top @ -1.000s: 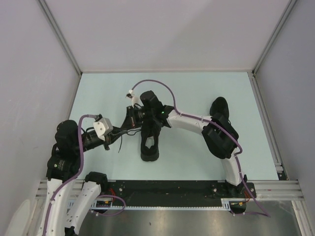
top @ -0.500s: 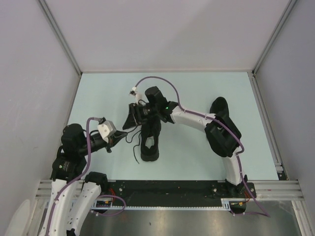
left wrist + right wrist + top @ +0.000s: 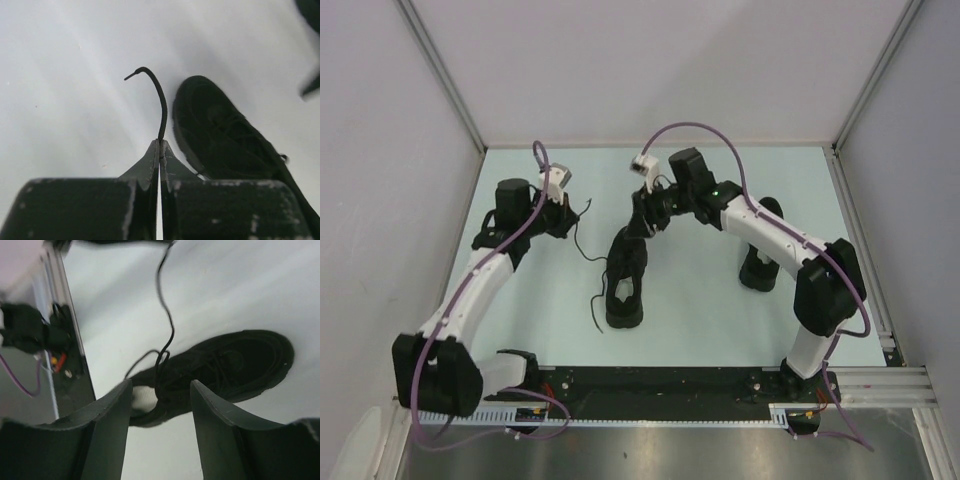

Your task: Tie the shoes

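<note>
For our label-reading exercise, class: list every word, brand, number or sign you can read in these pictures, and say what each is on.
None can be read in any view.
The black sneaker shows no brand or label.
The left gripper and right gripper carry no lettering.
The small parts on the base rail are too small to read.

Overhead view: evenly and brightly lit, sharp throughout; the pale table [image 3: 700, 320] carries no glare, and the black shoe [image 3: 625, 285] throws only a faint, soft shadow.
Left wrist view: table washed out almost to white, with broad diagonal bands of light; the lace [image 3: 161, 102] stands as a crisp silhouette; the left gripper [image 3: 159, 142] is dim.
Right wrist view: the right gripper [image 3: 161, 383] is soft (too near the lens); shoe detail sinks into black; the top left corner is smeared.
</note>
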Controlling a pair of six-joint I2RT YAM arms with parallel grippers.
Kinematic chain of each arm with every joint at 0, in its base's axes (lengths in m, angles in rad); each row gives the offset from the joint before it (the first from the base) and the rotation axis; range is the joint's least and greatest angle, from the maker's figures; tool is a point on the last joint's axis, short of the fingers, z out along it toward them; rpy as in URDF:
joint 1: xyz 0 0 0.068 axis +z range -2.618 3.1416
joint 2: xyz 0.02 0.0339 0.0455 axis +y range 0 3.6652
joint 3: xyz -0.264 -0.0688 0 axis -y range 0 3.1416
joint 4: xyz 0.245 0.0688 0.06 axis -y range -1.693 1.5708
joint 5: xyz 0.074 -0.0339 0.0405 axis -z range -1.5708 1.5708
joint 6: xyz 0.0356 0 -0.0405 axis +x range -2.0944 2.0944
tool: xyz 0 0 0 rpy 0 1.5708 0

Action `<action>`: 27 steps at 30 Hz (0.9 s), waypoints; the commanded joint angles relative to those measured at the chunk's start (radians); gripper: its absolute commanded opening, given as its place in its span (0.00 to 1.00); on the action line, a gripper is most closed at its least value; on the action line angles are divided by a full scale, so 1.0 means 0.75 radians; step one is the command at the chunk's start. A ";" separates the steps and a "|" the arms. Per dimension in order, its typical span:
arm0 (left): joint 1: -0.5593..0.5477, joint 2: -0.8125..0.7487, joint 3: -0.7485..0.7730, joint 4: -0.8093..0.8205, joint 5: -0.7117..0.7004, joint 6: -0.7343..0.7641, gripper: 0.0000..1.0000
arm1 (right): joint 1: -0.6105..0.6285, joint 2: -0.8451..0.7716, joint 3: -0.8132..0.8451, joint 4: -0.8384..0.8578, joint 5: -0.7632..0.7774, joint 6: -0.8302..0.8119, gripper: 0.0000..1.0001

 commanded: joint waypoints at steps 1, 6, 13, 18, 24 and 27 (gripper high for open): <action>0.040 0.169 0.118 0.136 -0.097 -0.065 0.00 | 0.118 -0.063 -0.049 -0.237 0.166 -0.497 0.56; 0.044 0.453 0.222 0.106 -0.103 -0.018 0.00 | 0.210 0.000 0.008 -0.272 0.260 -0.688 0.57; 0.044 0.676 0.285 0.059 -0.124 -0.027 0.00 | 0.283 0.119 0.141 -0.407 0.342 -0.837 0.48; 0.044 0.760 0.324 0.050 -0.104 -0.035 0.00 | 0.302 0.158 0.163 -0.411 0.395 -0.874 0.43; 0.044 0.816 0.334 0.042 -0.116 -0.045 0.00 | 0.328 0.166 0.184 -0.421 0.422 -0.913 0.41; 0.044 0.840 0.341 0.024 -0.132 -0.057 0.00 | 0.345 0.164 0.186 -0.423 0.432 -0.929 0.36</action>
